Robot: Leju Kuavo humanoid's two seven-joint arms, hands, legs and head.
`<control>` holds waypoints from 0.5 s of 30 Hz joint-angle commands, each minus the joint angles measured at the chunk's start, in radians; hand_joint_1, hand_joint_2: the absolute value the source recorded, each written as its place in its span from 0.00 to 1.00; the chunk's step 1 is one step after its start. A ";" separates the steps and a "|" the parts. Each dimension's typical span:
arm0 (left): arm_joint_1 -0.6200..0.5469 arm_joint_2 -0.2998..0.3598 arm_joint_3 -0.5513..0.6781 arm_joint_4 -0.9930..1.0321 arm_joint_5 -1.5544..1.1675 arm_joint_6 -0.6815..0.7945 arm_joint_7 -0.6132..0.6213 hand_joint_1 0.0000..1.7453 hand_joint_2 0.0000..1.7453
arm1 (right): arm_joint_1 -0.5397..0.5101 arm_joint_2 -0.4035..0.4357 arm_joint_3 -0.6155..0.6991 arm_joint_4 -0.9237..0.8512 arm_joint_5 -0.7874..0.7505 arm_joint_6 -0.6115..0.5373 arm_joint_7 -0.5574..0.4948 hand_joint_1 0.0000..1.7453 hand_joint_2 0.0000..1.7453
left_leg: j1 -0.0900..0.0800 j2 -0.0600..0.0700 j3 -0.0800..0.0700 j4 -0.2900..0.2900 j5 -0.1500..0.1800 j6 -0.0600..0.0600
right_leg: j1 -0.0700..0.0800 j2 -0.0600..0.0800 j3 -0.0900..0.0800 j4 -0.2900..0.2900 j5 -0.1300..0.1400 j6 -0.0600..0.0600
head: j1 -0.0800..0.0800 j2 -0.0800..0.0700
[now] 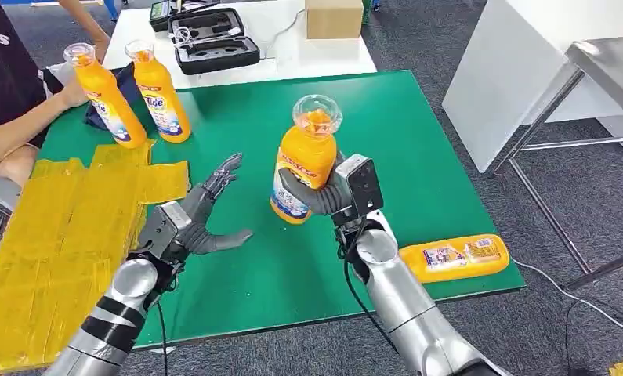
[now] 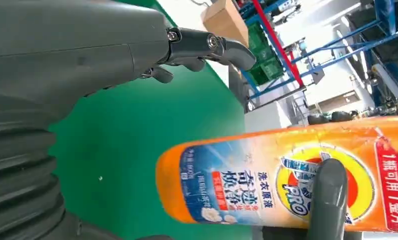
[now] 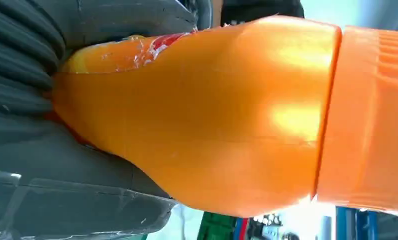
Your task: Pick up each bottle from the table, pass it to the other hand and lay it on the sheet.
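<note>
Both arms come in from the bottom of the head view, and everything sits on the green table (image 1: 418, 157), so I'll place things off that. Biggest thing on it is the yellow sheet (image 1: 57, 235) covering its left side, which is where the bottles end up. Two bottles (image 1: 135, 94) stand at the table's back left corner next to a person's arm (image 1: 18, 129), and another bottle (image 1: 453, 257) lies flat at the front right edge. The right hand (image 1: 324, 192) has its fingers wrapped around the held bottle (image 1: 304, 160), upright over the middle of the table with the cap up. The left hand (image 1: 202, 219) is just beside it over the table's front middle, fingers spread, holding nothing. So it looks like the handover is about to happen. If I were doing it, I'd bring the left palm in on the lower body of the bottle, below the right fingers, so the two hands don't fight for the same spot. Get a full wrap first, then let the right hand go. Plastic looks slick, so don't rush it.
</note>
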 commanded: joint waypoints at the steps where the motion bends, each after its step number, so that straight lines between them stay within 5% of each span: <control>1: -0.047 -0.005 -0.028 0.082 0.003 -0.006 0.001 0.00 1.00 | -0.064 -0.018 0.041 0.074 -0.006 0.003 0.007 1.00 1.00 | 0.001 -0.002 0.004 0.001 -0.002 -0.001 | 0.000 0.000 0.004 0.000 -0.002 -0.001 | 0.000 0.000; 15: -0.039 -0.021 -0.064 0.131 0.056 -0.051 0.009 0.00 1.00 | -0.093 -0.002 0.074 0.076 -0.061 0.134 0.016 1.00 1.00 | 0.000 -0.002 0.006 0.001 -0.003 -0.001 | 0.000 0.001 0.005 0.001 -0.003 -0.002 | 0.000 0.000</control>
